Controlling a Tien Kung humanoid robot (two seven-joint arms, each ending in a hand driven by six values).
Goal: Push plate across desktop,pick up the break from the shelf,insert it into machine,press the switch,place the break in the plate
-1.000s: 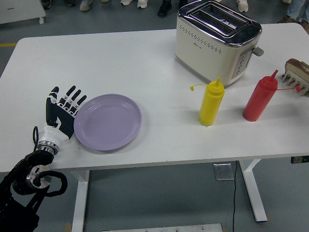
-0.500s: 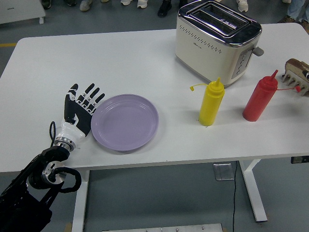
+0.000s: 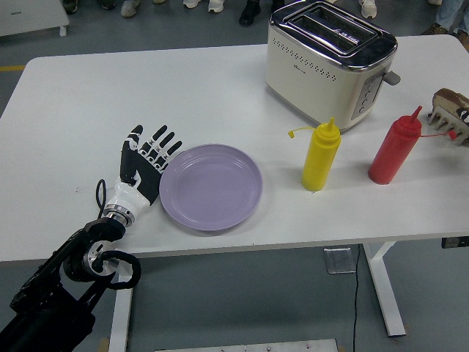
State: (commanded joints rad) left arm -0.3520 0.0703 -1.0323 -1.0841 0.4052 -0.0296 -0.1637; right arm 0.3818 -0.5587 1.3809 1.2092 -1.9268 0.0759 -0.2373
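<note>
A lilac plate [image 3: 211,186] lies on the white table [image 3: 146,88] near the front edge. My left hand [image 3: 146,165] is flat and open, its fingers [image 3: 163,146] spread, and its side rests against the plate's left rim. A cream toaster [image 3: 331,60] with two empty slots stands at the back right, its lever [image 3: 392,77] on the right end. A slice of bread sits in a small rack [image 3: 451,111] at the far right edge. My right arm is out of view.
A yellow squeeze bottle [image 3: 320,156] and a red squeeze bottle [image 3: 395,150] stand in front of the toaster, right of the plate. Several people's shoes show on the floor beyond the table's far edge.
My left hand has moved to the right along the table, and the plate has slid to the right with it, closer to the yellow bottle.
</note>
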